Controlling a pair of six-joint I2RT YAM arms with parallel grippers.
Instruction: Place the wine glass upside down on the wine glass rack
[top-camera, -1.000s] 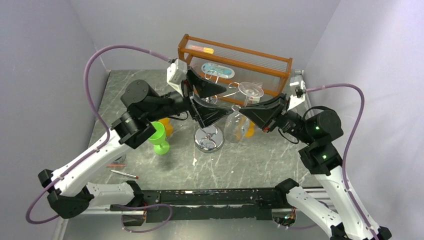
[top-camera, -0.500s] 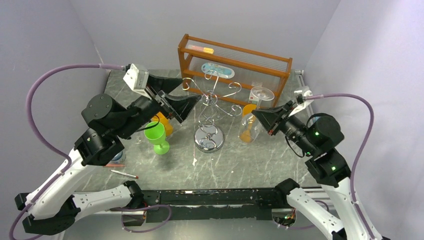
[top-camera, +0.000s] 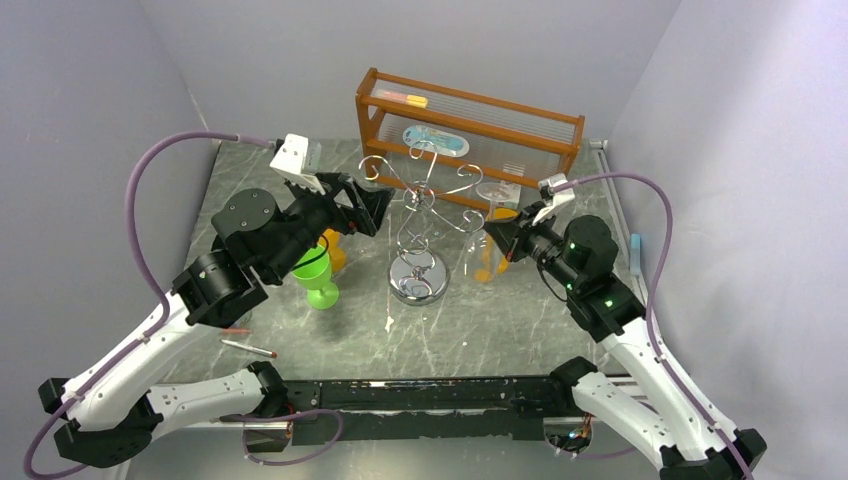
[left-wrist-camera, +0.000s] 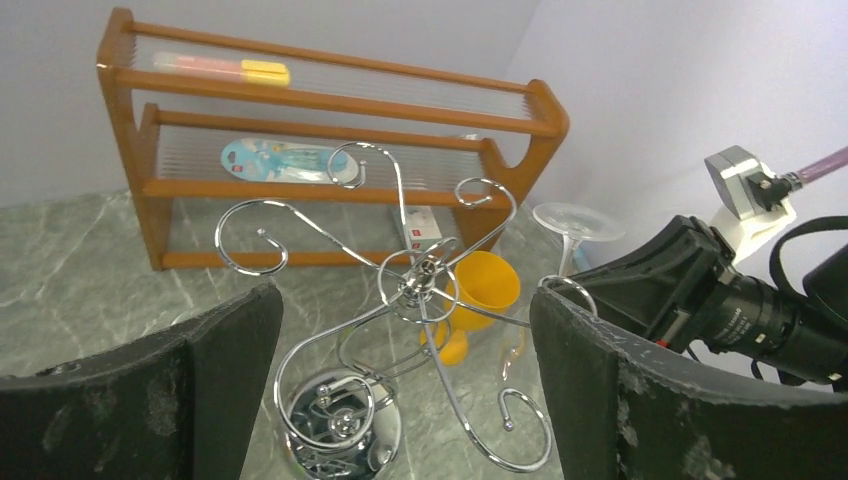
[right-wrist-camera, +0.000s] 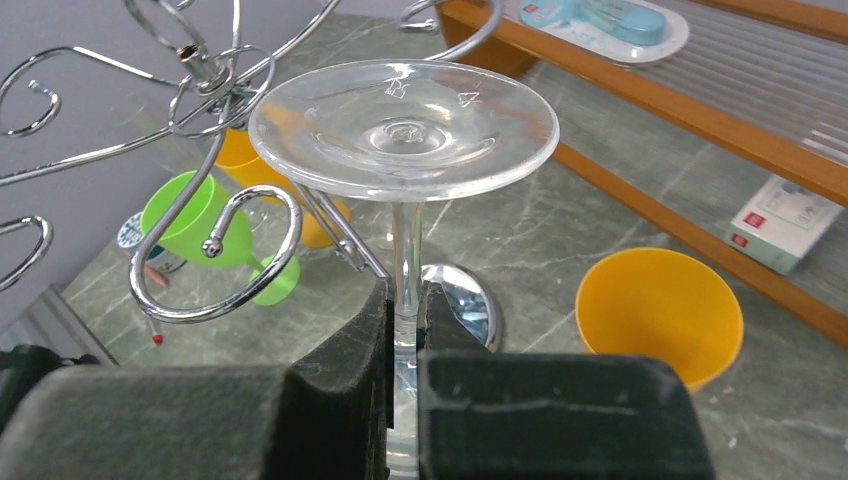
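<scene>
Wine glass (right-wrist-camera: 403, 130) is upside down, its round foot on top and its bowl hanging below, at the right side of the rack (top-camera: 420, 215). Right fingers (right-wrist-camera: 345, 370) are pinched tight on the clear stem just under the foot. In the right wrist view a curled chrome arm of the rack ends just left of the stem and a straight wire runs in towards it under the foot's rim; whether wire and glass touch I cannot tell. Left fingers (left-wrist-camera: 225, 360) are spread wide with nothing between them, raised on the rack's left side and pointing at its scroll arms. The rack stands upright on its shiny round base in the middle of the counter (top-camera: 500, 330). A yellow cup (right-wrist-camera: 658, 312) sits on the counter just right of the glass, a green cup (top-camera: 318, 275) left of the rack, and a wooden shelf (top-camera: 470, 115) stands behind
</scene>
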